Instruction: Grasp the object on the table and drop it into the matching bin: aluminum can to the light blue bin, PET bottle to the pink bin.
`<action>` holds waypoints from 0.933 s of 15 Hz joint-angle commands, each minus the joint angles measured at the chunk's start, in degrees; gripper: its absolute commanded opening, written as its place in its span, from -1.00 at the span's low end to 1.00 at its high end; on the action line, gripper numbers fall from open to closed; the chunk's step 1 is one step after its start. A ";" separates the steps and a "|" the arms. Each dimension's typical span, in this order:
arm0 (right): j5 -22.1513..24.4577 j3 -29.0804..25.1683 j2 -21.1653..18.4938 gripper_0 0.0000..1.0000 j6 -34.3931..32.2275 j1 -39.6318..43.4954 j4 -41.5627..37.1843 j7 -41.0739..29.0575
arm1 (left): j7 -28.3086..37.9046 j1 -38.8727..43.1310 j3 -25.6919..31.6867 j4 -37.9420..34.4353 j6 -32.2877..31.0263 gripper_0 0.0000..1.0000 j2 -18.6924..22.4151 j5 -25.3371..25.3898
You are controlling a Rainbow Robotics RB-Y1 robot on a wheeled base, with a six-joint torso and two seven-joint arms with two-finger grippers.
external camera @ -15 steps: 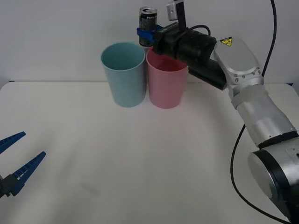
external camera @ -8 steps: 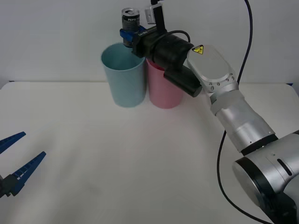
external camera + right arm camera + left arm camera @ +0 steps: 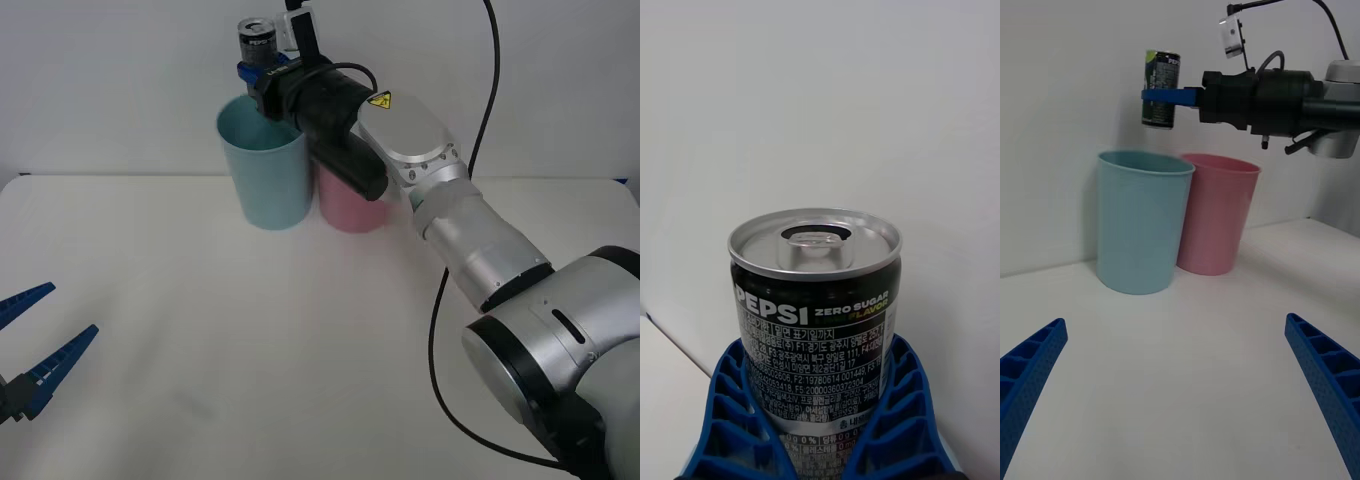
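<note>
The right gripper [image 3: 258,73] has carried the aluminum can [image 3: 256,40] leftward across the top of the front view: 1 s ago it hung behind the pink bin [image 3: 350,205] rim, half a sec ago it was at the near edge of the light blue bin [image 3: 264,170], and now it sits at upper centre-left, over the blue bin's mouth, toward the back rim. The arm's forearm now crosses in front of the pink bin, hiding most of its rim.

In the right wrist view the blue ribbed fingers [image 3: 737,420] pinch the can [image 3: 816,315] low on both sides; can upright, silver top and pull-tab facing up, label readable. In the left wrist view the can [image 3: 1160,89] hangs above the blue bin [image 3: 1141,221], clear of the rim, w/ the pink bin [image 3: 1217,214] just beside and touching or nearly touching it.

Meaning: transport looks basically done, and it's the correct bin for a can. What's left, by my read, is the release; the can looks a bit toward the rim, so a small nudge inward may help.

The left gripper [image 3: 35,355] is parked at lower left of the front view over the table [image 3: 250,340], fingers spread wide, holding nothing.
</note>
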 commanded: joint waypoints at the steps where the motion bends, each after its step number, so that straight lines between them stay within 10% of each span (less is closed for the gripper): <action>1: -0.95 -0.23 0.69 -0.96 0.48 -1.33 1.72 0.31 | 0.00 0.00 0.00 0.00 0.00 1.00 0.00 0.00; 6: -1.03 -0.23 0.78 -0.87 0.48 -1.33 1.72 0.31 | 0.00 0.00 0.00 0.00 0.00 1.00 0.00 0.00; 7: -0.95 -0.14 0.78 -0.32 0.48 -1.24 1.72 0.31 | 0.00 0.00 0.00 0.00 0.00 1.00 0.00 0.00; 8: -0.95 -0.23 0.69 1.00 0.48 -1.24 1.72 0.31 | 0.00 0.00 0.00 0.00 0.00 1.00 0.00 0.00; 14: -0.95 -0.23 0.60 1.00 0.48 -1.24 1.72 0.84 | 0.00 0.00 0.00 0.00 0.00 1.00 0.00 0.00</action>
